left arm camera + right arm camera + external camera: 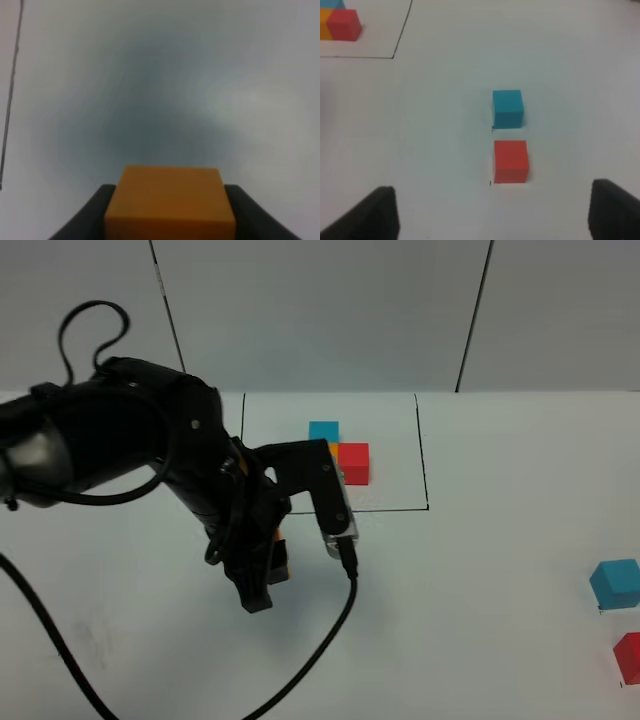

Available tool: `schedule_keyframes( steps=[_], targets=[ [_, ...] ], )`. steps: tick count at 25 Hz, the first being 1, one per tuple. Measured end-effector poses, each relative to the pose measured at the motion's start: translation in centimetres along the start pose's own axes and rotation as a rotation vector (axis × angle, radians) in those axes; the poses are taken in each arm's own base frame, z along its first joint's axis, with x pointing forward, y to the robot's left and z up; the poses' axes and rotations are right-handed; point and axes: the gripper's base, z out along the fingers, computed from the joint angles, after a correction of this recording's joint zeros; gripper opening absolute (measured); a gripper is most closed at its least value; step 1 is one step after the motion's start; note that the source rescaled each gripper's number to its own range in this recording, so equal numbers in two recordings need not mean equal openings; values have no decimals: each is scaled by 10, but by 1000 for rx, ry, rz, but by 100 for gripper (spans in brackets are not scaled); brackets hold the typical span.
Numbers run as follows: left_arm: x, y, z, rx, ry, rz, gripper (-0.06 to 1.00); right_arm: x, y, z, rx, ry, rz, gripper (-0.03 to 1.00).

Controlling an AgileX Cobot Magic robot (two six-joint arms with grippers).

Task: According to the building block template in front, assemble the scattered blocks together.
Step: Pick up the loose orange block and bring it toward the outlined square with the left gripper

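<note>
The small matte orange cube [170,202] is clenched in the left fingers [92,215], up above the white desk [480,570] before the black-framed template trio [353,462] — well apart from the loose light-blue cube [508,107] and loose red cube [511,161] beneath the spread, empty right fingers [615,210]. Released askew, it may not mate flush.

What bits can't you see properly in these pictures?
- High view: the template's orange cube is almost all hidden behind the left arm.
- High view: the loose red cube is cut off by the picture's edge.
- Left wrist view: the table is blurred, and the held orange cube is cut off by the edge.
- Right wrist view: the template is cut off at a corner.
</note>
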Motion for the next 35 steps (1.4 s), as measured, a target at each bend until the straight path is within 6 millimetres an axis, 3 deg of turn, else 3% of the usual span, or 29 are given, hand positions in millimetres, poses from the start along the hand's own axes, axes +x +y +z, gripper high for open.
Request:
schedule_keyframes(
  steps=[6, 18, 25, 35],
  targets=[
    [-19, -8, 35, 60, 77, 60, 1, 0, 0, 0, 0, 0, 0, 62],
    [-15, -10, 90, 126, 149, 90, 1, 0, 0, 0, 0, 0, 0, 62],
    [-15, -10, 108, 129, 144, 168, 1, 0, 0, 0, 0, 0, 0, 62],
    [-15, -10, 109, 131, 143, 180, 1, 0, 0, 0, 0, 0, 0, 62]
  ],
)
